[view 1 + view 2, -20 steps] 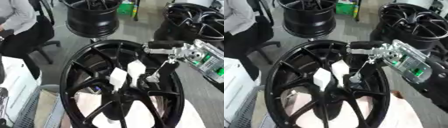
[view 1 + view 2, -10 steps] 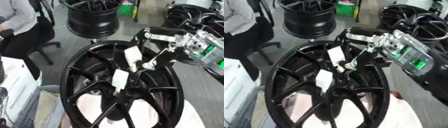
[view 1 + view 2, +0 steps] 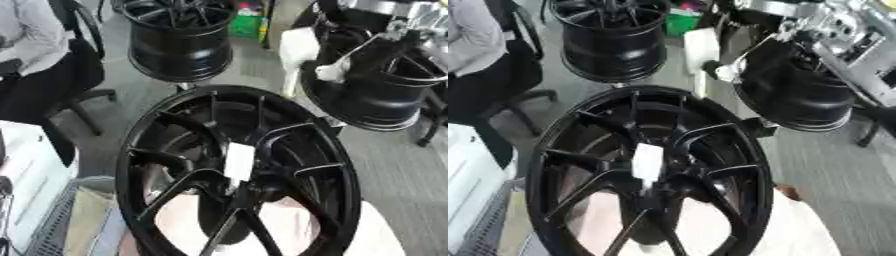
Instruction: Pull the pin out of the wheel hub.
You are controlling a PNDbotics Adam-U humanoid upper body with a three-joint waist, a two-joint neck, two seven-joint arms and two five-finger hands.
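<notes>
Black wheel hub [image 3: 245, 170] lies on pale cloth; your right hand [image 3: 798, 20], high at upper right, pinches a white-tagged pin [image 3: 741, 60].

White tag [image 3: 239, 161] on wheel hub [image 3: 175, 150]: no readable text.

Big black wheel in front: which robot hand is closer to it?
Right. The right hand is up at the top right, beyond the wheel's far rim, holding the pin. The left hand is only partly in view at the left edge, so it cannot be compared.
</notes>
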